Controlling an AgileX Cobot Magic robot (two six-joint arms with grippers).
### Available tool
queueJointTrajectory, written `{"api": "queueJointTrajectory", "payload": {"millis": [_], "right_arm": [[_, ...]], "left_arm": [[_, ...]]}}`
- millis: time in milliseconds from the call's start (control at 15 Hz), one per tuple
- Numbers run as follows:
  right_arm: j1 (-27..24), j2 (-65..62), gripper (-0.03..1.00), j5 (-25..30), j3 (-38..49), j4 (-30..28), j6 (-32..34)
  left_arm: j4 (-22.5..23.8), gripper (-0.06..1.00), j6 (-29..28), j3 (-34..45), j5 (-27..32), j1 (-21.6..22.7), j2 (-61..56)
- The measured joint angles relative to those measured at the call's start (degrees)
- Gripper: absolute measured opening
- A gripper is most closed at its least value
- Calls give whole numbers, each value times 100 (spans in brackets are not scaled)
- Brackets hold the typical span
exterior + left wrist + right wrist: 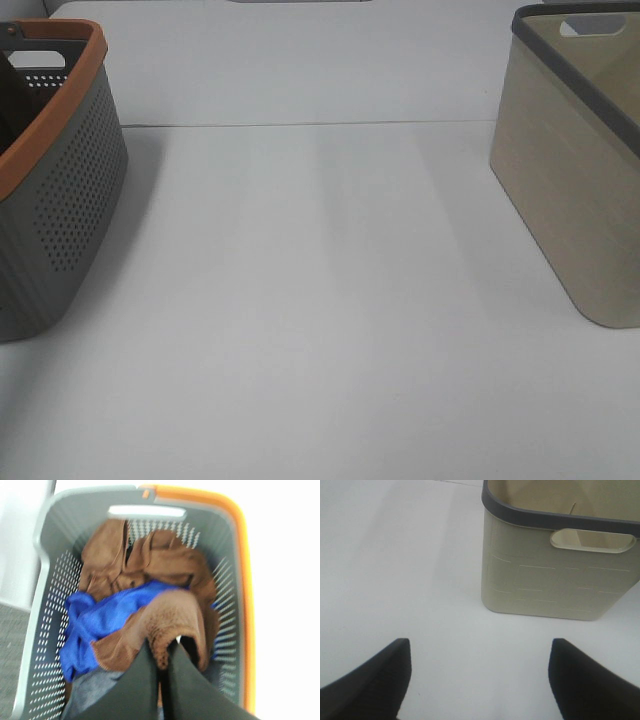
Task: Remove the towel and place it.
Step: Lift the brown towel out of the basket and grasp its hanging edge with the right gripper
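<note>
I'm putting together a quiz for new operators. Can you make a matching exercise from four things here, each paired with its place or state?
Things:
1. brown towel
2. blue cloth
3. beige basket
4. right gripper

Places or states:
A. jaws open above the table
B. pinched by the left gripper
C. standing at the table's right side
D. lying ungripped in the grey basket

Pairs: 1-B, 2-D, 3-C, 4-A.

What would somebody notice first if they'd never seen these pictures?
The bright blue cloth inside the grey, orange-rimmed basket on the left. The left end effector pinches the brown towel on top. A beige basket stands at the right.
</note>
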Motion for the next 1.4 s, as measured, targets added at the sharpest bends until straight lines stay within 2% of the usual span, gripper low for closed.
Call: {"api": "queueJointTrajectory", "payload": {"millis": [200, 467, 733, 1000, 1400], "right_arm": [[0, 0, 73, 0, 0, 0, 0], [0, 0, 73, 0, 0, 0, 0], [0, 0, 73, 0, 0, 0, 0], [0, 0, 73, 0, 0, 0, 0], [0, 0, 73, 0, 0, 0, 0]], "left_arm": [[-607, 0, -80, -716, 6, -69, -149], [-854, 0, -304, -1518, -453, -785, -178], [-859, 0, -476, -1593, -1484, -1770, -183], [-859, 0, -498, -1593, -2664, -2429, -183], [-1003, 0, -487, -1593, -2796, -2859, 80]]}}
